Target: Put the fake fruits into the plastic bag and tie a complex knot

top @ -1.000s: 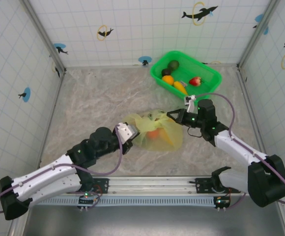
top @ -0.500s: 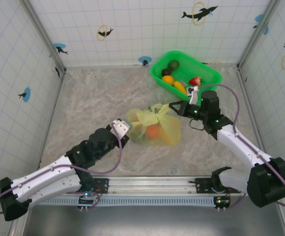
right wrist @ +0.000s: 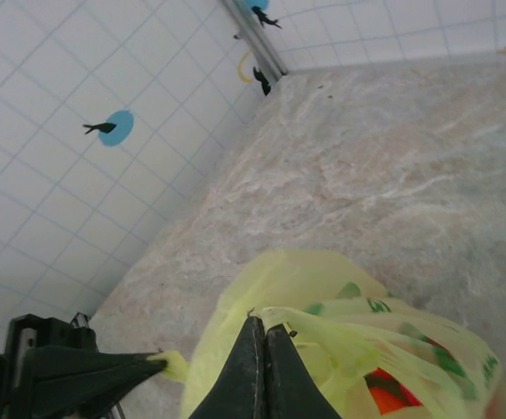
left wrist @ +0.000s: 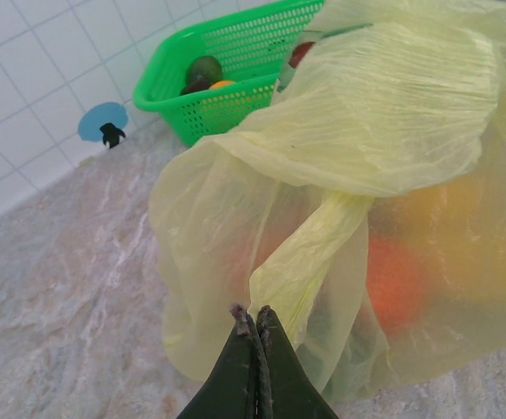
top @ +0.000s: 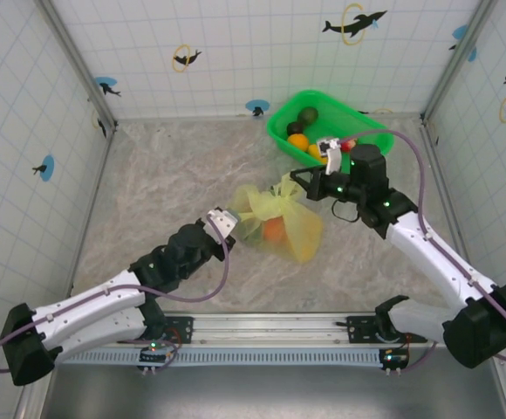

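The pale yellow plastic bag (top: 279,225) lies mid-table with an orange fake fruit (top: 273,230) showing through it. Its handle strips bunch into a loose knot (top: 269,203) on top. My left gripper (top: 235,224) is shut on one strip's end at the bag's left; the left wrist view shows the pinched strip (left wrist: 310,262) above the shut left gripper (left wrist: 255,312). My right gripper (top: 292,180) is shut on the other strip (right wrist: 340,332) at the bag's far side. In the right wrist view the right gripper (right wrist: 264,325) is shut over the bag (right wrist: 323,288).
A bright green basket (top: 276,133) stands at the back right, just beyond the right gripper. It holds a dark green fruit (top: 308,115), an orange one (top: 298,140) and a yellow one (top: 316,154). Tiled walls enclose the table on three sides.
The right gripper has lifted its strip higher. The left gripper has pushed forward. The bag's top has drawn into a tighter bunch.
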Available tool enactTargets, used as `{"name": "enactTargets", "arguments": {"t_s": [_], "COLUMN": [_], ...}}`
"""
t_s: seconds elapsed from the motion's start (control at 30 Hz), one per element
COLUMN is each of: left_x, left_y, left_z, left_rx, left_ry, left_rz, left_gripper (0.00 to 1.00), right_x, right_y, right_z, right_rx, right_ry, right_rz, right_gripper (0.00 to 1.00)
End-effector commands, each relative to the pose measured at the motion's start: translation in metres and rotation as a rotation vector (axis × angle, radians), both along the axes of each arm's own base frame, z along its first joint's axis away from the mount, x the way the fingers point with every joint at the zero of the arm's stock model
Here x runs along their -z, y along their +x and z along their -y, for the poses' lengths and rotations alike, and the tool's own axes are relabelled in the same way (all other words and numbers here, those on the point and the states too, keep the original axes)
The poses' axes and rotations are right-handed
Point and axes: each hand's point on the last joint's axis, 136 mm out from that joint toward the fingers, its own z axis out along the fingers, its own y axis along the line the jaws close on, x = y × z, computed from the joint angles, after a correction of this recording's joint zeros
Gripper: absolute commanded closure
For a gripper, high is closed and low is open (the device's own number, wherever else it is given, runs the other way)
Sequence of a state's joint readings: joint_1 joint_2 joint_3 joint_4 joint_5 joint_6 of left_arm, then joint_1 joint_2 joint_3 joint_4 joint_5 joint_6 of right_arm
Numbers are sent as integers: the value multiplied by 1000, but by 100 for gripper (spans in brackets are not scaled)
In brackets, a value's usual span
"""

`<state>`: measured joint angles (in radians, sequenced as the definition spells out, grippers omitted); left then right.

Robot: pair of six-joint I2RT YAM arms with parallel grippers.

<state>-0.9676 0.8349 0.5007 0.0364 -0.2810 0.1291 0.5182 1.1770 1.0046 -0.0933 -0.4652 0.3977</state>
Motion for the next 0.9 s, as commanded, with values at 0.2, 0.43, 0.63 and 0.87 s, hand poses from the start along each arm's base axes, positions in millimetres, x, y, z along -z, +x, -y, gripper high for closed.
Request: {"name": "enactTargets", "arguments": {"t_s": [0.2, 0.43, 0.63, 0.87], "left_x": [-10, -4, 21, 56], "left_y": [4, 16, 12, -8], "left_z": [8, -26, -22, 19], "left_rx": [-4, -176, -145, 47], "left_ry": [-76, -54, -40, -11], "left_rz": [2, 43, -35, -218], "left_gripper": [100, 100, 100, 100], "right_x": [-22, 6, 51, 46], "right_y": [7, 23, 15, 8], "right_z": [-21, 34, 50, 29], "right_rx": [13, 226, 251, 142], "right_ry": [-138, -108, -124, -24], "right_rz": [207, 139, 24, -31], "right_gripper": [100, 100, 100, 100]}}
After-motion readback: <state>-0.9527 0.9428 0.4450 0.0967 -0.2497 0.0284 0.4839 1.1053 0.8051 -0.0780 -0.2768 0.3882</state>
